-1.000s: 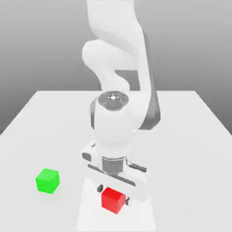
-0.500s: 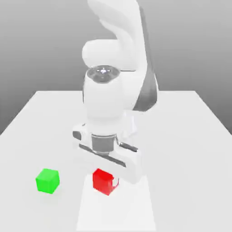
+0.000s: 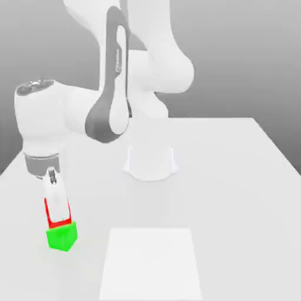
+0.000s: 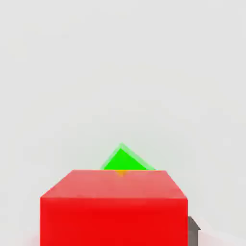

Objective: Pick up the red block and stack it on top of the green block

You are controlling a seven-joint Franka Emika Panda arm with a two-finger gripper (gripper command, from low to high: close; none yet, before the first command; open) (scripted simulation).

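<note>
The green block [image 3: 62, 236] sits on the white table [image 3: 235, 194] near its front edge, toward the exterior view's left, and it serves well as the landmark here. Directly above the green block is the red block [image 3: 57, 222], its lower edge meeting the green block's top face; only a thin red outline shows around the white finger [image 3: 57, 203] that covers most of its near face. The claw [image 3: 57, 210] hangs straight above the green block, pointing down, with the red block lying between its fingers; whether the fingers press on the red block or stand slightly off it cannot be told from these pictures. Above the green block and a little toward the exterior view's left, the arm's rounded white wrist housing [image 3: 41, 114] carries the claw, and the rest of the arm [image 3: 117, 88] sweeps up and away toward the exterior view's right of the green block. The arm's round base [image 3: 150, 161] stands on the table well behind the green block, to its right in the exterior view. A paler rectangular patch [image 3: 151, 261] lies on the table just to the right of the green block (exterior view). In the hand view the red block [image 4: 114, 206] looms close, with a corner of the green block [image 4: 123, 160] peeking out past its far edge
</note>
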